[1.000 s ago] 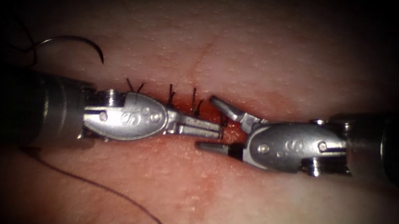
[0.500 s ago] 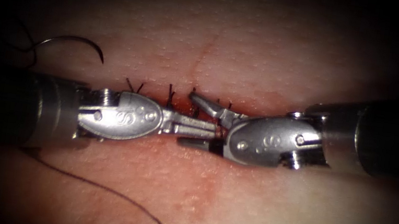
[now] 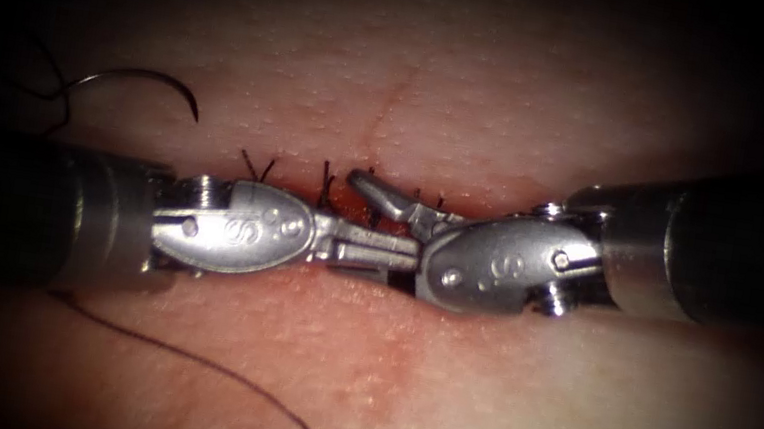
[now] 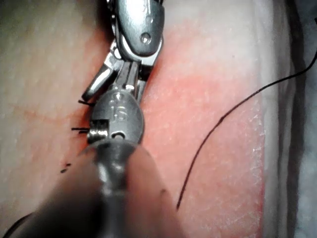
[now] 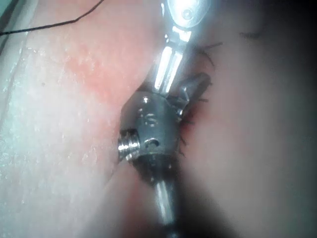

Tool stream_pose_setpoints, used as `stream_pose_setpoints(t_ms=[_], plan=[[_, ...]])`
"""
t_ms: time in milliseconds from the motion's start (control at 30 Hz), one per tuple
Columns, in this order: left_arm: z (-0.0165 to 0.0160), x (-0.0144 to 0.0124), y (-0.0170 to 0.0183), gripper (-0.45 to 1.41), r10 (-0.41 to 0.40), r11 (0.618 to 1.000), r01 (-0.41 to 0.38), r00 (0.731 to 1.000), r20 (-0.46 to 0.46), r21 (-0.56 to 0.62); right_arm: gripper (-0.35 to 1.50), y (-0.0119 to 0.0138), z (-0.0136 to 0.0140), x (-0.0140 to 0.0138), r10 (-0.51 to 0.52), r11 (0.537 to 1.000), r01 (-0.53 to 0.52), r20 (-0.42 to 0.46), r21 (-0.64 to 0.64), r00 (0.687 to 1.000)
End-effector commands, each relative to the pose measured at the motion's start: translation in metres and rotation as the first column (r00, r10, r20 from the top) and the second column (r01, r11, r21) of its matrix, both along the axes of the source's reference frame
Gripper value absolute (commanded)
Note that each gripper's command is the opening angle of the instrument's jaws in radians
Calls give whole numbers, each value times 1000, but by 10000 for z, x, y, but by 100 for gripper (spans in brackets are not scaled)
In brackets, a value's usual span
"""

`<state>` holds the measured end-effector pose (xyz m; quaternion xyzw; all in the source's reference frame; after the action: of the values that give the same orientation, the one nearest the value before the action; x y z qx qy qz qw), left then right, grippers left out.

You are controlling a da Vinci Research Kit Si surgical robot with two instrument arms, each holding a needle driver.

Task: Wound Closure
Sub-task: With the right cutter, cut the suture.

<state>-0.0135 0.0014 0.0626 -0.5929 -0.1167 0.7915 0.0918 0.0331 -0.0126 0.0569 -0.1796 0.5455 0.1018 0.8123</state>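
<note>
Needle parked, tools meeting over the cut

In the endoscope's upper left I saw the needle [image 3: 144, 84] lying free on the tissue [image 3: 480, 98]. My left tool [image 3: 401, 254] lay level, jaws closed on nothing I could see; the right tool [image 3: 379, 234] stood with jaws spread around its tip.

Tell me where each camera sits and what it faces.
Endoscope: above and in front, facing the cut; left tool shut, grip unclear; right tool open, empty, fingers astride it; needle lies free on tissue, far left.
Left wrist: rides its shaft, looks along it at its own tool meeting the right's.
Right wrist: same along its shaft, toward its open tool.
Shared: both tools, stitches, thread.
</note>
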Motion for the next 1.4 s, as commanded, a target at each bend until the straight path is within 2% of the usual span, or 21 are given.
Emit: stream_pose_setpoints(t_ms=[33,67,100,167,233,367,400,467,500,700,833,900,1067,1200,1333,1400], plan=[[5,-5,1,-45,1,1000,-1,1000,2,-1,69,-2,8,8,-3,1000,3,0,-3,1000],[5,-5,1,-45,1,1000,-1,1000,3,-1,37,-1,10,8,-9,1000,9,6,-13,1000],[5,-5,1,-45,2,1000,-2,1000,3,-1,24,-1,11,9,-13,1000,13,5,-12,1000],[4,-5,1,-45,2,1000,-2,1000,4,-1,-35,-1,14,11,-42,999,42,6,-30,999],[3,-5,0,-45,4,1000,-4,1000,5,-2,-35,-2,18,13,-95,994,95,0,-55,996],[0,-6,-1,-45,6,1000,-6,1000,8,-2,-35,-1,17,9,-87,994,87,13,-61,996],[-1,-5,-2,-45,7,1000,-7,1000,9,-2,2,-1,17,7,-80,995,81,21,-59,997],[-3,-5,-3,-45,9,1000,-9,1000,11,-2,94,2,15,2,-45,996,48,32,-73,998],[-7,-4,-5,-45,12,1000,-12,1000,13,-2,133,5,13,-4,-13,997,17,46,-71,999],[-27,12,-17,-45,13,1000,-13,1000,1,-7,146,1,-10,-44,-2,999,5,60,-52,998],[-39,26,-24,-45,12,1000,-12,1000,-10,-11,146,-4,-20,-67,-1,999,4,69,-48,998],[-50,42,-31,-45,4,1000,-4,1000,-24,-17,146,-5,-28,-92,11,999,-8,76,-50,997],[-69,77,-49,-45,-1,1000,-1,999,-54,-28,146,-5,-29,-119,40,998,-34,96,-60,995],[-80,93,-66,-45,1,1000,-3,997,-71,-25,146,-5,-30,-127,51,997,-46,104,-57,993],[-81,113,-94,-45,89,996,-89,983,-161,7,145,-4,-31,-128,69,997,-65,88,-49,994],[-78,118,-101,-45,106,994,-102,978,-180,27,145,-3,-32,-127,71,997,-67,89,-48,993]])
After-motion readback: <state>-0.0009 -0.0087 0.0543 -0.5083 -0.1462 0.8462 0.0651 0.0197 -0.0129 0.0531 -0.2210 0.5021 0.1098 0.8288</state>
